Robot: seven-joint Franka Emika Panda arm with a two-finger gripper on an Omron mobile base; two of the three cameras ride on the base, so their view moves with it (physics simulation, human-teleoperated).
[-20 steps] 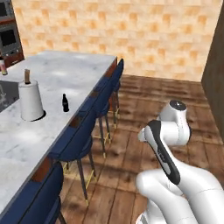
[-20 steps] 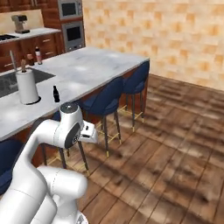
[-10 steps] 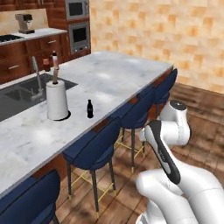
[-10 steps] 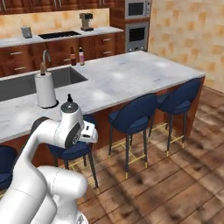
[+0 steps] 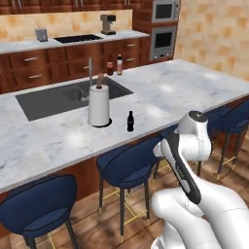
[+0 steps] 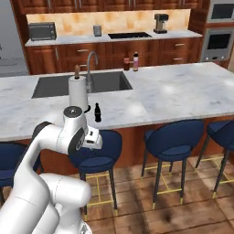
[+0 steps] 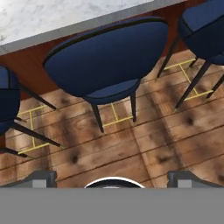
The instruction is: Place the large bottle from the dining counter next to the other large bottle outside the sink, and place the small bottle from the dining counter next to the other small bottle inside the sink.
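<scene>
Right, gripper (image 7: 112,177) is hanging low in front of the counter (image 5: 194,85), facing down at a stool (image 7: 105,65) and the wood floor (image 7: 131,148). Fingers (image 7: 39,178) are standing spread as wide as they go, gripping nothing.

Small bottle (image 5: 130,121) is standing upright on the counter, just beside the paper towel roll (image 5: 98,105) on the stool side, near the counter's front edge. In the right base view it (image 6: 97,112) is sitting above and just behind the arm's wrist, well apart from the fingers.

Sink (image 5: 58,97) is lying behind the roll, faucet (image 5: 90,73) at its near rim. Two bottles are standing together on the counter past the sink's far corner: a dark one (image 5: 110,67) and the pink bottle (image 5: 119,64). Can't tell the dark one's label from here.
</scene>
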